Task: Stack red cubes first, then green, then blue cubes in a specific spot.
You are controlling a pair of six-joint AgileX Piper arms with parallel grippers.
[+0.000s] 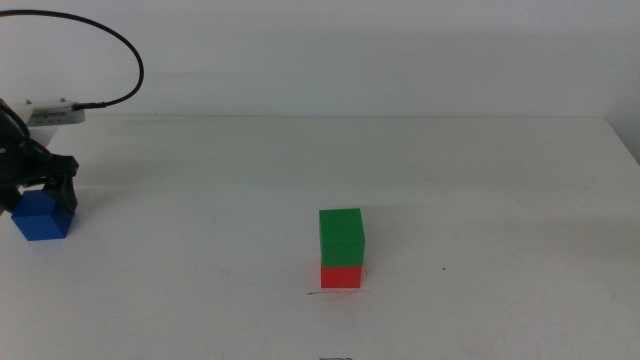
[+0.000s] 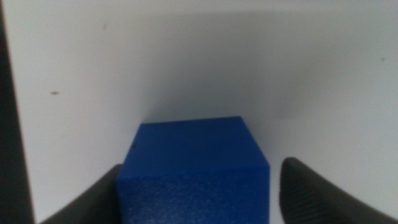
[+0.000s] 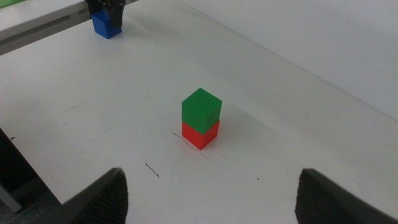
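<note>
The red cube [image 1: 341, 277] sits on the white table with the green cube [image 1: 341, 234] stacked on top of it. A thin dark scribbled line [image 1: 322, 292] marks the specific spot at the stack's front left edge. At the far left the blue cube [image 1: 42, 217] rests on the table. My left gripper [image 1: 44, 198] stands open around it. In the left wrist view the blue cube [image 2: 194, 171] sits between the jaws, with a small gap on one side. My right gripper [image 3: 211, 199] is open and hangs back from the stack [image 3: 201, 118], holding nothing.
A black cable [image 1: 120, 50] loops above the left arm. The table's right edge [image 1: 625, 150] runs along the far right. A second small dark mark [image 3: 152, 170] lies on the table near the stack.
</note>
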